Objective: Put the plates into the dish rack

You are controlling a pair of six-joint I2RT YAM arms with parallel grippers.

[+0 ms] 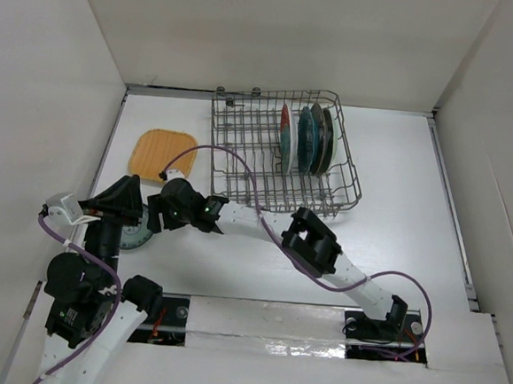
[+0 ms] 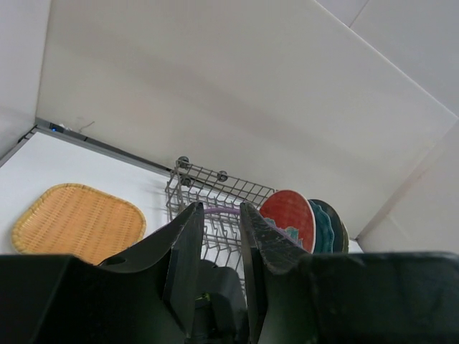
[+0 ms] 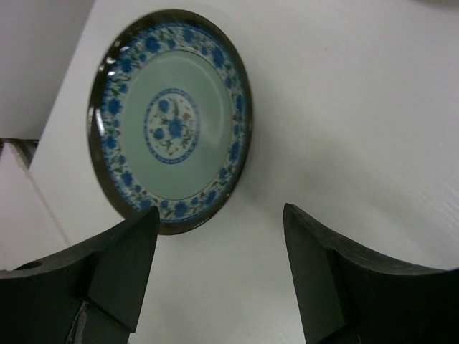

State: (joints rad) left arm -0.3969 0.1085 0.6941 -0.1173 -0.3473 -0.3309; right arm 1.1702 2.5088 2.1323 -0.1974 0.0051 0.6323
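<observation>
The dish rack (image 1: 242,146) stands at the back middle and holds three upright plates: the red plate (image 1: 284,134), the dark teal plate (image 1: 306,142) and a darker plate (image 1: 326,137). The orange plate (image 1: 162,153) lies flat to the left of the rack. The mint-green plate (image 3: 172,122), with blue flowers, lies flat near the left front, partly under the arms (image 1: 134,237). My right gripper (image 3: 222,236) is open and empty, just short of its rim. My left gripper (image 2: 221,244) is raised, its jaws a narrow gap apart and empty, facing the rack (image 2: 215,190).
White walls close in the table at the back and both sides. My right arm (image 1: 323,251) stretches across the front of the rack, its purple cable looping over the rack's left part. My left gripper (image 1: 121,199) is held far higher than my right gripper (image 1: 157,216).
</observation>
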